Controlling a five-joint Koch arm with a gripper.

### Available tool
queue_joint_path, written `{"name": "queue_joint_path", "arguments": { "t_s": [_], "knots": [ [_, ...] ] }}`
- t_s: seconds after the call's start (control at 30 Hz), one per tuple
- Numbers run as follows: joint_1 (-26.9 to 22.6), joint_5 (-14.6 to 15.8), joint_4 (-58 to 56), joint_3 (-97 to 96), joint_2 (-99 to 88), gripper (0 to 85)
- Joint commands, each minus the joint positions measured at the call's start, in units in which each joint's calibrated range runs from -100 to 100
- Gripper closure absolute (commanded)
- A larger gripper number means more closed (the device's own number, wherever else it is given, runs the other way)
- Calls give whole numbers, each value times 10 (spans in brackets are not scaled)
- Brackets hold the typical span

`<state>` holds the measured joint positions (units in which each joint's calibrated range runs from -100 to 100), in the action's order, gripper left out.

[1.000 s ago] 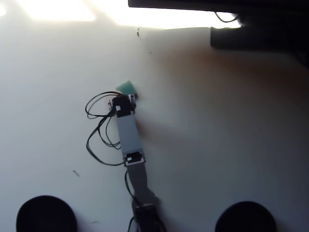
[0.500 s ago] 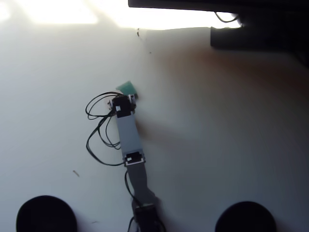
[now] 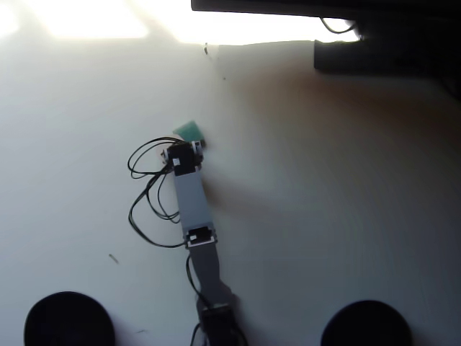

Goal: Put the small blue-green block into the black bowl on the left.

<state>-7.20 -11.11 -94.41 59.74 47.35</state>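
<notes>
In the overhead view, a pale table is seen from above, brightly lit along its upper edge and shaded toward the right. The arm is stretched from the bottom edge of the picture upward, slightly tilted to the left, with grey links and a black wrist block. Thin black cables are looped on the left of the arm. The gripper is found at the upper end of the arm, and its fingertips are hidden under the wrist, so whether its jaws are apart or together cannot be told. The small blue-green block is seen at the tip of the gripper, just above the wrist block, with part of it covered by the arm's end; whether it is gripped or only touched cannot be told. It lies near the middle of the table, well apart from both bowls. The black bowl is placed in the lower left corner, partly cut by the bottom edge. A second black bowl is placed in the lower right, also cut by the edge. Dark equipment is seen along the top right.
</notes>
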Motion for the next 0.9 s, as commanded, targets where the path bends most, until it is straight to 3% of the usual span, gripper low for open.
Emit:
{"name": "queue_joint_path", "arguments": {
  "t_s": [0.0, 0.33, 0.43, 0.73, 0.87],
  "knots": [
    [0, 1, -49, 16, -21, 356],
    [3, 4, -50, 17, -22, 352],
    [9, -11, -54, -1, -23, 345],
    [27, -15, -45, -191, -325, 318],
    [29, -22, 18, -286, -434, 295]
  ]
}}
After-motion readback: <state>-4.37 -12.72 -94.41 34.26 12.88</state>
